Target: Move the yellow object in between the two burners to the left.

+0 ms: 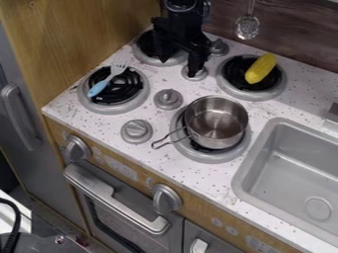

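While atop a burner [251,95], yellow object [261,68] lengthwise lower left to upper right, hand [178,67] with fingertips apart.

The speckled white counter [198,175] has four burners and four knobs [137,130], with a grey sink [290,173] set in at right. A metal pot [216,121] stands on the near right burner [191,154], handle toward the lower left. A blue-handled fork [106,82] lies aslant on the near left burner [86,99]; the yellow object [261,68] lies aslant on the far right burner [254,95].
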